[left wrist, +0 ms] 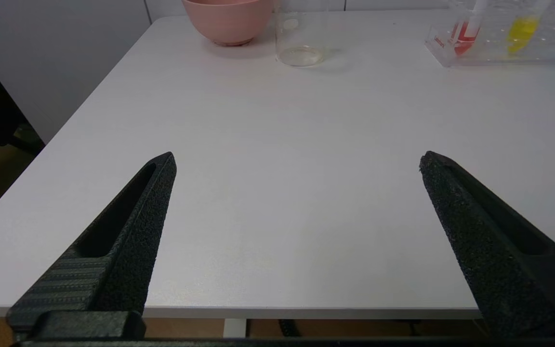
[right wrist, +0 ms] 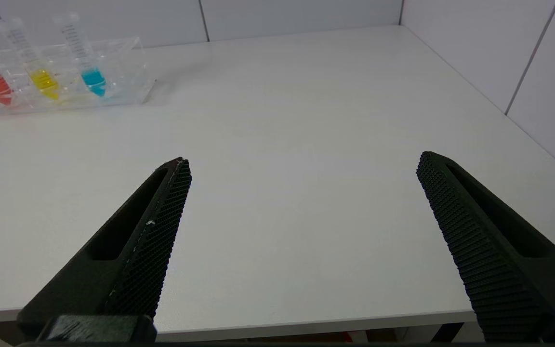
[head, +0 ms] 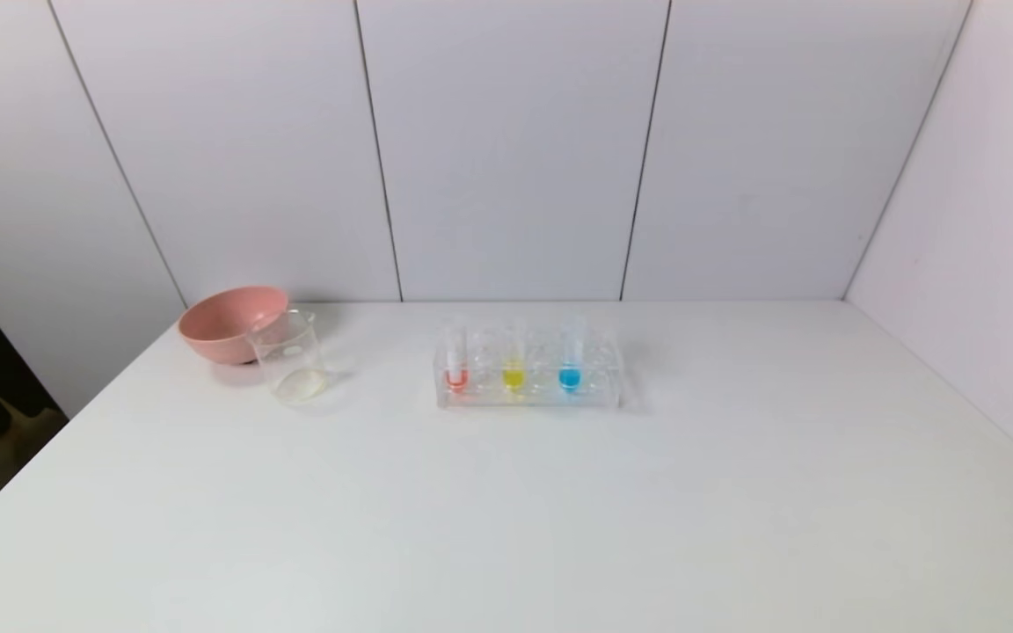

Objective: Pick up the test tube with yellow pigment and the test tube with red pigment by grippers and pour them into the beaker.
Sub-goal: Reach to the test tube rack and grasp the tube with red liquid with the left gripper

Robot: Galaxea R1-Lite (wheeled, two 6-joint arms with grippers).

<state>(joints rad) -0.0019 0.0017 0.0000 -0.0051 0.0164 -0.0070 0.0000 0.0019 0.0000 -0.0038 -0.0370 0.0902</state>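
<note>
While nothing has yet been lifted, a white table (head: 506, 527) holds everything the job needs. Toward the back, near the middle, a clear plastic rack (head: 528, 394) holds three small tubes standing upright in a row. The red tube (head: 456, 359) is at the robot's left end, the yellow tube (head: 513, 359) stands beside it in the middle, and a blue tube (head: 570, 359) is at the right. Each has a little coloured liquid in its tip.

Well to the left of the rack stands a small glass beaker (head: 289, 356). It looks nearly empty, with at most a faint pale film at its bottom; no red or yellow shows in it. A pink bowl (head: 229, 323) sits just behind it, so close that the two overlap in the head view.

Neither arm shows from the head camera. The left gripper (left wrist: 297, 161) hovers over the near edge of the table, fingers spread wide and holding nothing. The right gripper (right wrist: 301, 161) hovers likewise over the near edge, also spread wide and empty.

Judging from this, the task has not begun: both tubes remain to be grasped, carried to the beaker and poured.
</note>
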